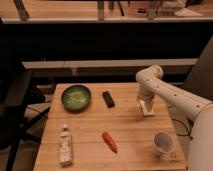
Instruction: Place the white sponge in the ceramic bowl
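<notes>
The white sponge [149, 112] lies on the wooden table [125, 127] at the right, partly covered by my gripper. My gripper [144, 106] points straight down onto it, at the end of the white arm that comes in from the right. The ceramic bowl [76, 96], green inside with a dark rim, sits at the table's far left, well apart from the gripper.
A black bar-shaped object [108, 98] lies between the bowl and the gripper. An orange-red object [109, 141] lies at the front middle, a white-labelled bottle [65, 145] at the front left, and a white cup [162, 143] at the front right. A dark chair [15, 107] stands left of the table.
</notes>
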`<state>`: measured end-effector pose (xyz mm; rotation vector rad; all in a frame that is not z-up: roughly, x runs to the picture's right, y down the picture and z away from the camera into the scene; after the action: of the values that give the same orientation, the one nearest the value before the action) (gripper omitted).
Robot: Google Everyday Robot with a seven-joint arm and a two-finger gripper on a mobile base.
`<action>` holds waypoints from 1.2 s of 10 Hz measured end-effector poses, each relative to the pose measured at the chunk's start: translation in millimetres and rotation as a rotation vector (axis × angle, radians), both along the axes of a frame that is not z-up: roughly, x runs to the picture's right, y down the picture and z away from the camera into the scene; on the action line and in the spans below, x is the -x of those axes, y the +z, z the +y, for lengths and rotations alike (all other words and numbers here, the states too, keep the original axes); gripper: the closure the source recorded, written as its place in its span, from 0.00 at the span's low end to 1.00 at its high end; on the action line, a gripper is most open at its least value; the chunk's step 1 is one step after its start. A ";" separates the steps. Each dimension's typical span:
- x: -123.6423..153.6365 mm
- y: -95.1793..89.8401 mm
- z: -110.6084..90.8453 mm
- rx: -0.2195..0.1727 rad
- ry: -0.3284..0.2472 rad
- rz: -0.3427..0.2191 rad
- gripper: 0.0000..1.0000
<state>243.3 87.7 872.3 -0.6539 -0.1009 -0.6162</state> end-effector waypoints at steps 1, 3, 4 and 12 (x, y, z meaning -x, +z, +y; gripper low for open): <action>-3.9 0.5 3.7 0.006 0.003 -0.003 0.20; -5.0 2.1 4.4 0.007 -0.002 0.001 0.20; -2.7 5.5 2.6 0.012 0.006 -0.002 0.20; -16.5 16.3 18.5 0.032 0.023 -0.004 0.20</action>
<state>259.8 106.3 888.6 -0.6812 -0.1223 -0.5944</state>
